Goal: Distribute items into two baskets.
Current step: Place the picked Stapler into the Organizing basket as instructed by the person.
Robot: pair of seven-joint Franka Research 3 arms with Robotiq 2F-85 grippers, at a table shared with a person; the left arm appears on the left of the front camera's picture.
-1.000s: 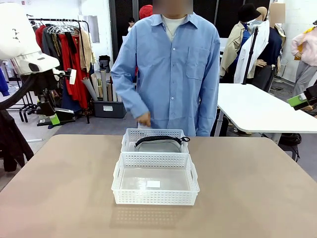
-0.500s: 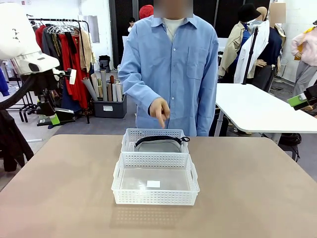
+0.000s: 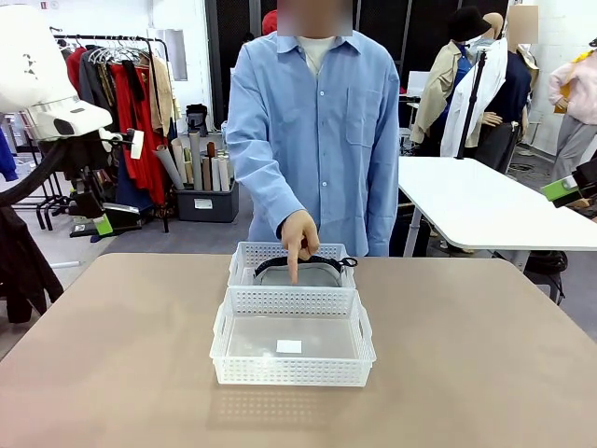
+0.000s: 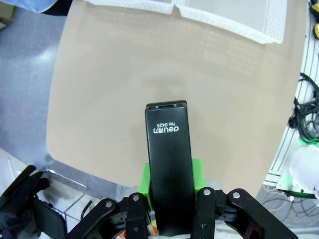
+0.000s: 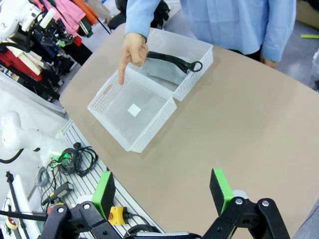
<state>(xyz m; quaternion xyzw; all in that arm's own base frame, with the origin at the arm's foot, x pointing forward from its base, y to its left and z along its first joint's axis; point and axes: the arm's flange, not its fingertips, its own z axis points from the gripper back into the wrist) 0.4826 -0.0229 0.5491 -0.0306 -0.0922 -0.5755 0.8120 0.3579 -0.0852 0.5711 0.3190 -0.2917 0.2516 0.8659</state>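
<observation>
The pouch (image 3: 298, 273) sat partly behind the far basket's (image 3: 244, 262) wall in the front view, only its top and strap showing. The near basket's (image 3: 291, 358) label (image 3: 289, 346) was too small to read. In the left wrist view, the stapler (image 4: 168, 169) hid the fingers (just a green pad edge peeked out either side), and both baskets were cut off by the top edge. In the right wrist view, the person's hand (image 5: 133, 52) covered part of the far basket's rim.
</observation>
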